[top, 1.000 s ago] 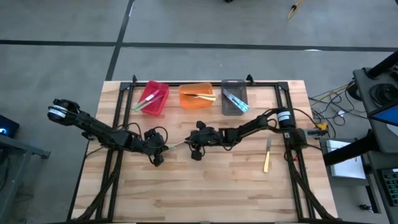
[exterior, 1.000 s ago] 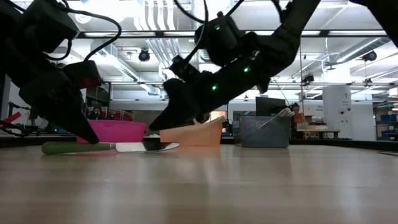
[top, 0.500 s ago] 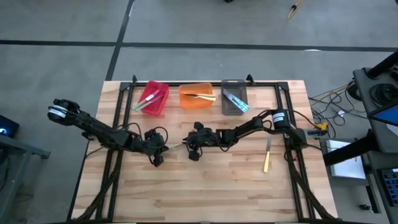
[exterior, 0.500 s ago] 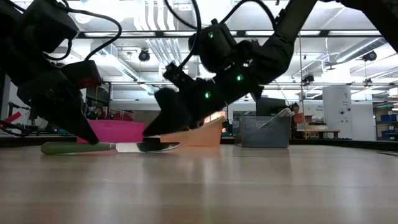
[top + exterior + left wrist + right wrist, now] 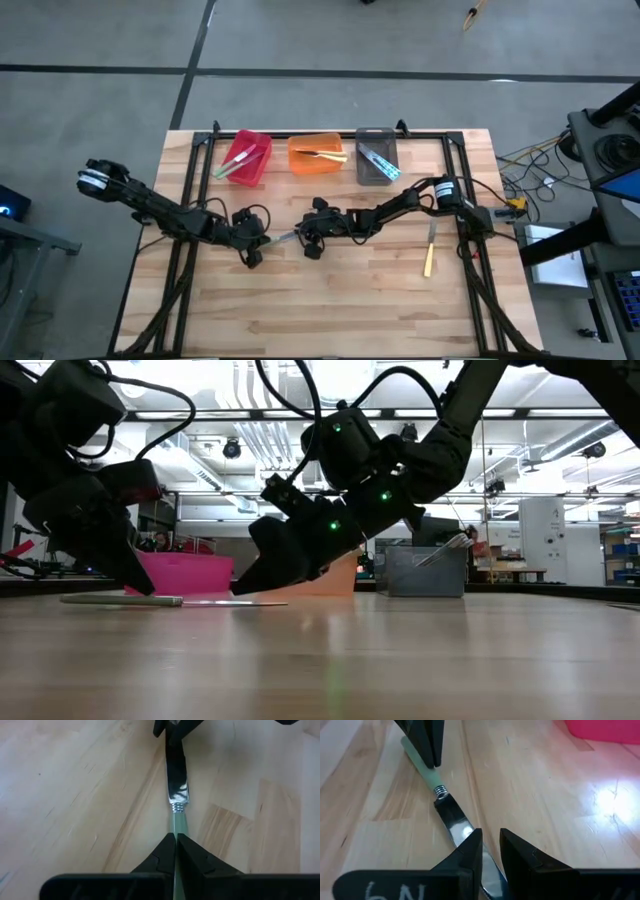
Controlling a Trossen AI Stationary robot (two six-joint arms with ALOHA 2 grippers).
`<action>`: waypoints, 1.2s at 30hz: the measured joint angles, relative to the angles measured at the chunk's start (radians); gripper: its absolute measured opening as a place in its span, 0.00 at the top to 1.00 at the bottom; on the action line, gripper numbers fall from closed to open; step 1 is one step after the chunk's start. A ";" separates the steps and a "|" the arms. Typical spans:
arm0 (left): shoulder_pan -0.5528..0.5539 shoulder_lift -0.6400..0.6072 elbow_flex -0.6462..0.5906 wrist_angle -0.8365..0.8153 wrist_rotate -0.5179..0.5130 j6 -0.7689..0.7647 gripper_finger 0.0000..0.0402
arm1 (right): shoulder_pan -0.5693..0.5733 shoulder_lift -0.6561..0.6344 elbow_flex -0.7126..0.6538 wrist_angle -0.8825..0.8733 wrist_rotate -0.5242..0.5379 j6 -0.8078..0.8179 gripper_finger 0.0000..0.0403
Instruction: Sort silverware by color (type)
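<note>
Green-handled knife lies mid-table, held at neither end: left gripper shut and empty at the handle, right gripper narrowly open over the blade. Uneven pulls could twist it free or drop it.

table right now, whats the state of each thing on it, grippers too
green-handled knife: flat on the table, held at neither end
left gripper: shut and empty at the knife's green handle
right gripper: slightly open over the knife's blade
red bin: holds green-handled utensils
orange bin: holds a pale yellow-handled utensil
grey bin: holds light blue-handled utensils
yellow-handled utensil: loose on the table, unsorted
</note>
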 joint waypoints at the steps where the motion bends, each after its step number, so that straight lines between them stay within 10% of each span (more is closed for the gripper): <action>1: 0.000 0.000 0.000 0.000 0.000 -0.004 1.00 | 0.000 0.000 0.000 0.000 0.000 0.000 0.85; 26: 0.000 0.162 0.067 0.037 -0.038 0.036 0.58 | 0.009 -0.004 0.009 -0.008 -0.023 0.016 0.85; 36: 0.000 0.262 0.074 0.060 -0.076 0.007 0.72 | 0.009 -0.004 0.003 -0.008 -0.023 0.015 0.85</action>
